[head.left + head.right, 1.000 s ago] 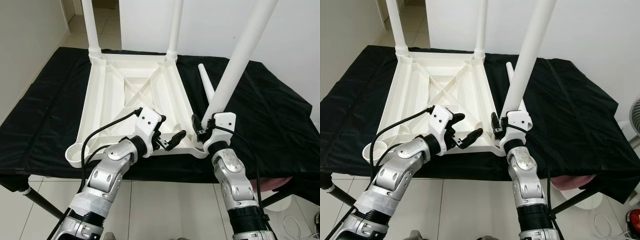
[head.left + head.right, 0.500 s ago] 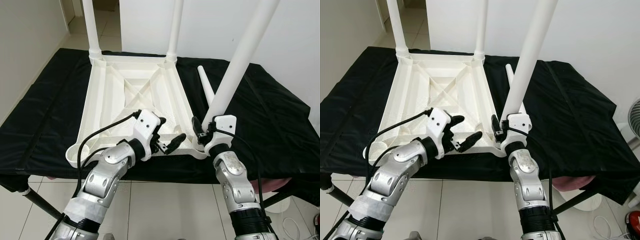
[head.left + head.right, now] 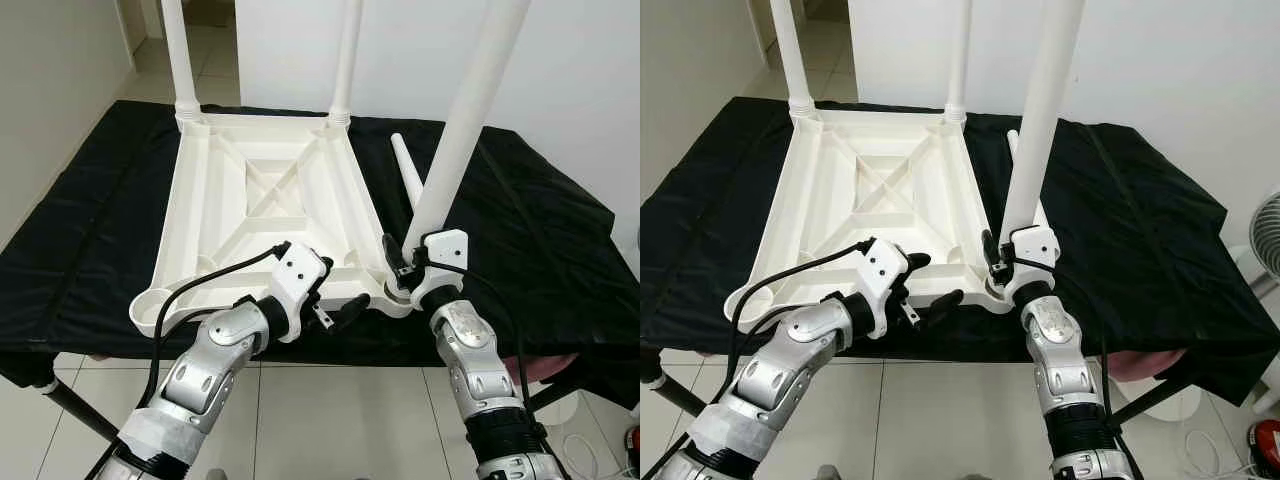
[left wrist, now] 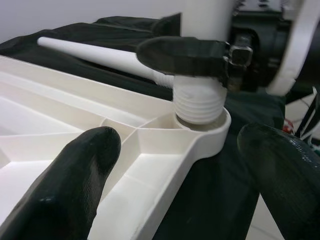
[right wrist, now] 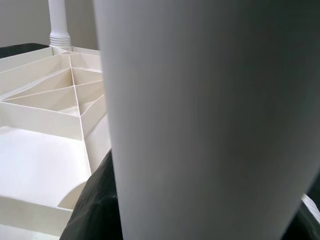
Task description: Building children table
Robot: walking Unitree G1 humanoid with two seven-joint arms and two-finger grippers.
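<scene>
Right hand (image 3: 400, 272) pinches the leg (image 3: 462, 130), upright, threaded end in the near-right socket (image 4: 202, 132); left hand (image 3: 335, 300) spread alongside.

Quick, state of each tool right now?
Left tool: open, holding nothing, by the table's near edge.
Right tool: shut on the white table leg.

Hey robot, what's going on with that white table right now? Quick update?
Right gripper clamped on third leg, threaded end sitting in tabletop corner socket. Left gripper open beside that corner. Fourth leg lying loose on black cloth.
</scene>
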